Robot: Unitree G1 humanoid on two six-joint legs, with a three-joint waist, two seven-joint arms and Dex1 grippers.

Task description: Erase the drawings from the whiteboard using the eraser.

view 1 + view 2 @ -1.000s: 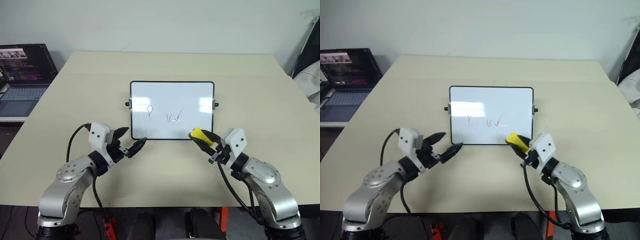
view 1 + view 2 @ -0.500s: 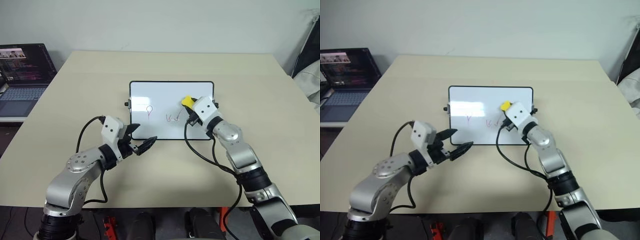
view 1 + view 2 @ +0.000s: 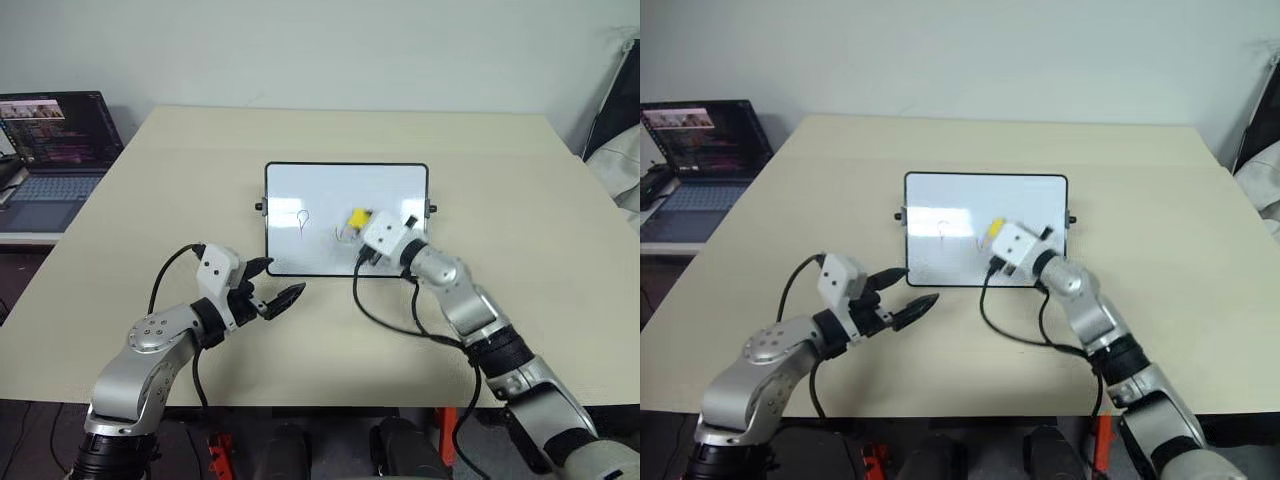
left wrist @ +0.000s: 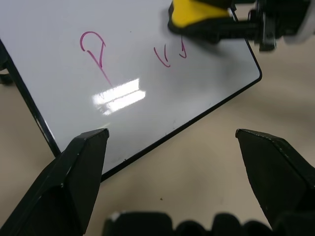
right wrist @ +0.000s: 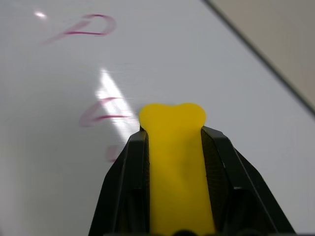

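I have the right hand point(image 5: 173, 147) clamped tight on the yellow eraser point(image 3: 357, 217), its two black fingers point(image 5: 128, 172) pressed against the block's long sides. The eraser sits over the right half of the whiteboard point(image 3: 300, 190), right at the double check mark point(image 4: 170, 54), part of which it covers. Whether its dark underside is pressing on the glossy surface I cannot tell. The balloon-like loop point(image 4: 93, 46) is untouched on the left half of the board. The whiteboard stands tilted in the middle of the beige bench point(image 3: 520, 200), black frame all round, a small knob on each side.

My left hand point(image 3: 272, 293) hovers just off the board's near left corner, fingers spread wide with nothing between them. A laptop point(image 3: 55, 140) stands open on a side table at far left.
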